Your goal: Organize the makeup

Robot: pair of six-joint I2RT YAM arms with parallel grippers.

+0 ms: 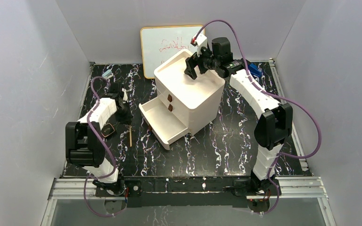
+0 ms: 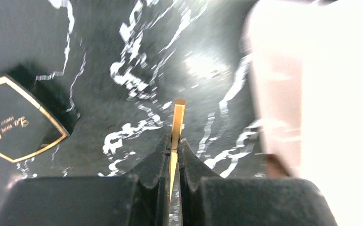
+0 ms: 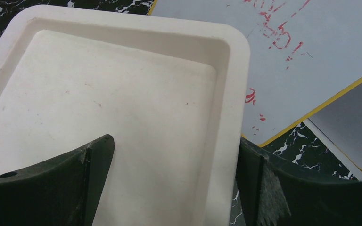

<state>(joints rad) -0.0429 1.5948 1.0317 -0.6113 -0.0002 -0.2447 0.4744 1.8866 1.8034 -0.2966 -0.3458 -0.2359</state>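
Note:
My left gripper (image 2: pixel 174 142) is shut on a thin tan stick (image 2: pixel 178 115), low over the black marble table; the stick's end sticks out past the fingertips. In the top view this gripper (image 1: pixel 125 115) is left of the white drawer organiser (image 1: pixel 193 96), with the stick (image 1: pixel 130 136) below it. A dark square compact with a gold edge (image 2: pixel 14 125) lies to the left, also in the top view (image 1: pixel 107 130). My right gripper (image 3: pixel 174 146) is open and empty above the organiser's top tray (image 3: pixel 122 94), its jaws either side of the tray's right rim. The puff, palette and brushes are out of view.
The organiser's bottom drawer (image 1: pixel 162 121) is pulled open toward the left arm. A whiteboard (image 1: pixel 165 44) leans on the back wall. A small pale-blue object (image 1: pixel 107 74) lies at the back left, and a blue object (image 1: pixel 255 70) sits behind the right arm.

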